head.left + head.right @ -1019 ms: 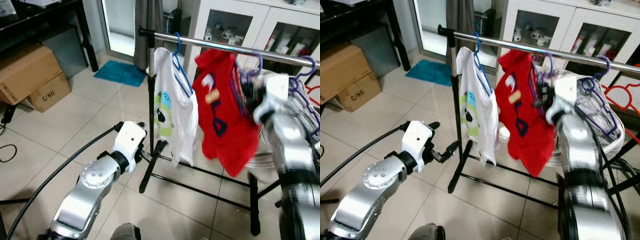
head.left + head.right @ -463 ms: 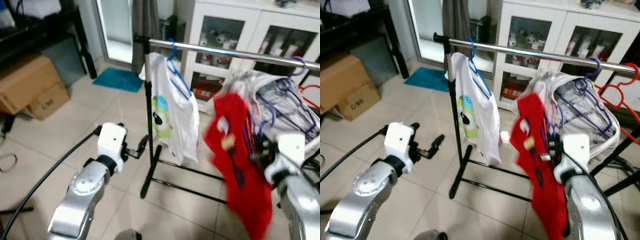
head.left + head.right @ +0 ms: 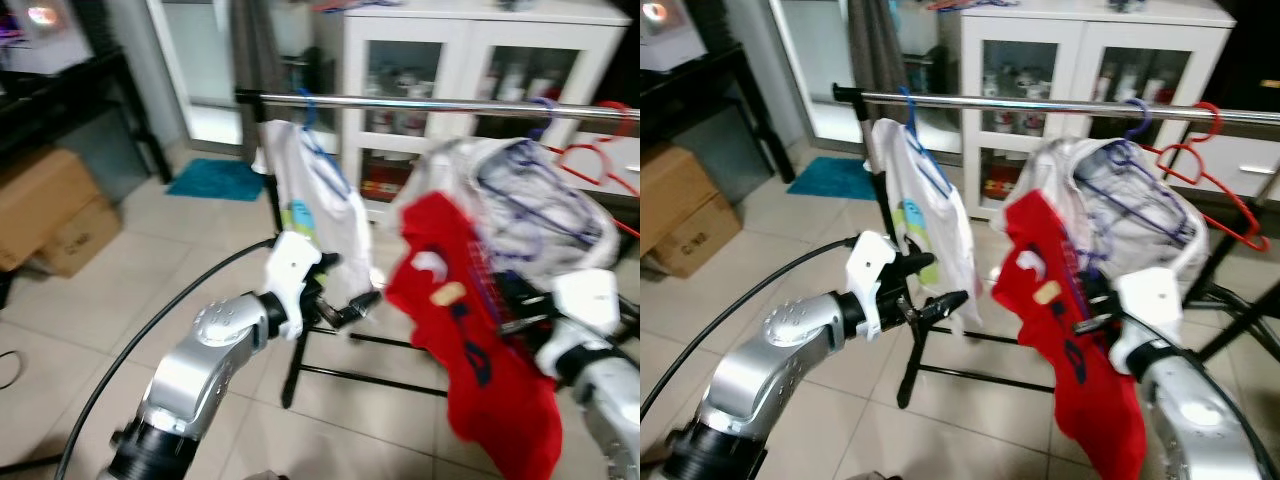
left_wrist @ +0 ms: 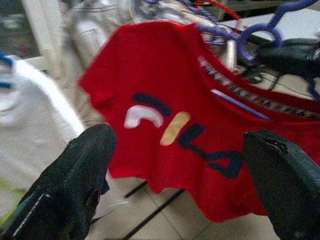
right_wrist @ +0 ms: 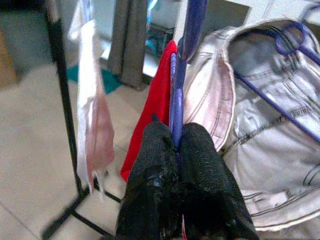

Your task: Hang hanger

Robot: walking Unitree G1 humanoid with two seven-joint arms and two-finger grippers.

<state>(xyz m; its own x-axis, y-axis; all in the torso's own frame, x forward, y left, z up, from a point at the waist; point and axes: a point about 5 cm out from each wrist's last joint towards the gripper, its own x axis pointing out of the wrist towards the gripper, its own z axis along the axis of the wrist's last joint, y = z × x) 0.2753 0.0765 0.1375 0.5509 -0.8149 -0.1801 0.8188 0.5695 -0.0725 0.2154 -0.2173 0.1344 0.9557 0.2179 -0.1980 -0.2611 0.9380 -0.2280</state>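
My right gripper [image 5: 175, 150] is pinched tight on the purple hanger [image 5: 176, 107] just under its hook; red shirt [image 3: 470, 340] dangles from it, below the rail [image 3: 1040, 102] and not yet hooked on. Left gripper [image 4: 180, 180] is spread wide, empty, facing the shirt. Hanger's stiff but thin and slick, load is light and floppy, prob swings. Best grip: stem by the hook, as I have it.

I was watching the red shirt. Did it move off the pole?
Yes. The red shirt hung on the rail before; now it hangs below it, held by the right gripper.
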